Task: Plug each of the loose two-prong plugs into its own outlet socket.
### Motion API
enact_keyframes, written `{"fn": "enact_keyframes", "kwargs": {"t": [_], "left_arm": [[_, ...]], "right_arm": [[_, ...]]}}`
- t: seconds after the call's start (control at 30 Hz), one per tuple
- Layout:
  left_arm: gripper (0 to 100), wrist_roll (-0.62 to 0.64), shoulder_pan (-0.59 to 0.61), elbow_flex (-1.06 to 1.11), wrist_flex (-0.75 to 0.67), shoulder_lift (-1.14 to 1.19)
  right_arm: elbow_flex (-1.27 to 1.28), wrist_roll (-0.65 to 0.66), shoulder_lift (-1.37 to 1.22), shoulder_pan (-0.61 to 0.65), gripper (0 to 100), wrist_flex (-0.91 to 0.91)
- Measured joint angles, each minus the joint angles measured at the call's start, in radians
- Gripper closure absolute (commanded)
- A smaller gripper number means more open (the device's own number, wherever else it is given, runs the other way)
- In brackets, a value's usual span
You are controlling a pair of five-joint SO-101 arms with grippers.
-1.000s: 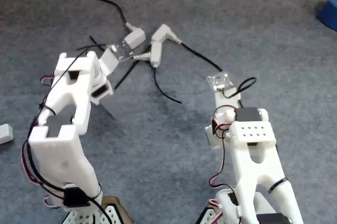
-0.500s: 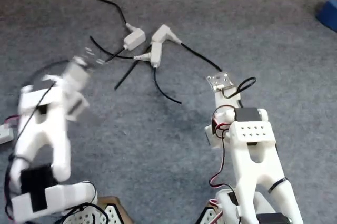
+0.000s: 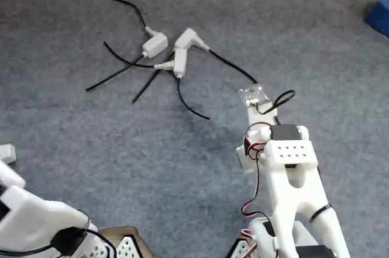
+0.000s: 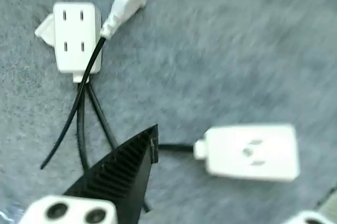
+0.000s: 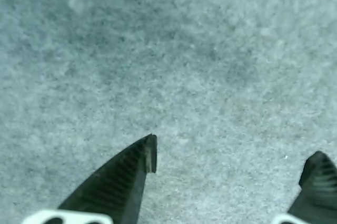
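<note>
One white two-prong plug [image 4: 126, 2], two white plastic socket blocks [image 4: 76, 37] (all black-corded) on grey carpet [image 4: 237, 50]; right gripper [image 5: 231, 163] gaping, empty; left gripper [image 4: 231, 197] open, empty.

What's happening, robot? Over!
Left gripper open, empty. Right gripper open, empty, over carpet. Plug loose beside socket, not in. Cords crossing near it.

A white two-prong plug [image 4: 125, 3] lies loose and unplugged. Its black cord [image 4: 93, 61] crosses a white double outlet socket [image 4: 73, 34]. A single outlet socket [image 4: 247, 151] lies near on the grey surface [image 4: 237, 50].
</note>
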State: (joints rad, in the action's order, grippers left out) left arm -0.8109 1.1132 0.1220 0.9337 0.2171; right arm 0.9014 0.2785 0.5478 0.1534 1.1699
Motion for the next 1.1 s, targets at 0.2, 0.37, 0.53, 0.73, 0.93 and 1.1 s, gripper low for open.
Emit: {"fn": "enact_keyframes", "kwargs": {"t": [0.2,0.37,0.53,0.73,0.93,1.1], "left_arm": [[50,-0.405,0.041,-0.324,0.199,0.236],[50,-0.574,0.041,-0.687,0.278,0.453],[50,-0.591,0.008,-1.068,0.557,0.588],[50,-0.591,-0.098,-1.373,0.778,0.717],[50,-0.591,-0.104,-1.413,0.809,0.804],[50,-0.591,-0.006,-1.413,0.812,0.855]], "right_arm": [[0.006,0.000,0.000,0.000,59.5,0.000],[0.006,0.000,0.000,0.000,59.5,0.000],[0.006,0.000,0.000,0.000,59.5,0.000],[0.006,0.000,0.000,0.000,59.5,0.000],[0.006,0.000,0.000,0.003,59.5,0.000],[0.006,0.000,0.000,0.005,59.5,0.000]]}}
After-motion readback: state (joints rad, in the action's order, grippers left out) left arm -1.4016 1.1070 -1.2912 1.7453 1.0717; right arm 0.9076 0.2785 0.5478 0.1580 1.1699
